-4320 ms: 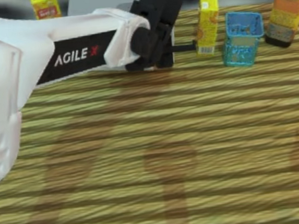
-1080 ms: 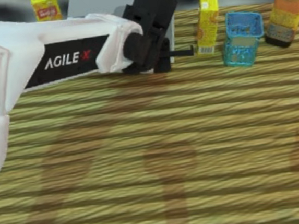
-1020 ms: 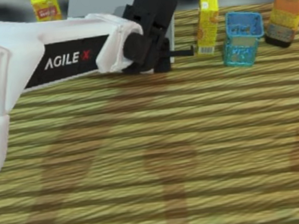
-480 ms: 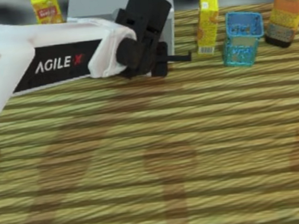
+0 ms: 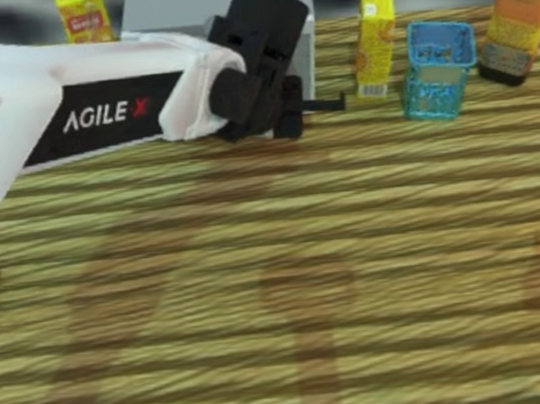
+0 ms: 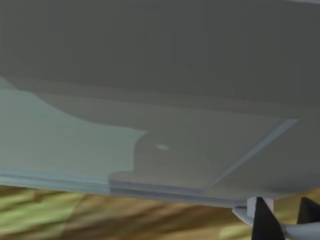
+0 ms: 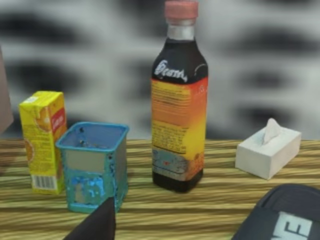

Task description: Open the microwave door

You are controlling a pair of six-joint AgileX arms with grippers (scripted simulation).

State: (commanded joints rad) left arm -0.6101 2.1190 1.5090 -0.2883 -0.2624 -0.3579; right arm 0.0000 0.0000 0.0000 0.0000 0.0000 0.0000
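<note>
Left pincer (image 5: 292,105) at the front of the microwave (image 5: 163,3) at the counter's (image 5: 353,280) far edge, its finger spacing indeterminable; the microwave door (image 6: 150,100) likely needs an arcing pull about its hinge; right arm out of top view.

The microwave (image 5: 168,5) is a silver-grey box at the table's far edge, left of centre. The microwave door (image 6: 165,150) shows a pale grey window.

The left arm (image 5: 101,103) is a glossy white shell bearing a black panel with white "AGILEX" lettering and a red X. Behind the left gripper (image 5: 323,105), its wrist is matte black and blocky, with thin dark fingers (image 5: 335,104).
</note>
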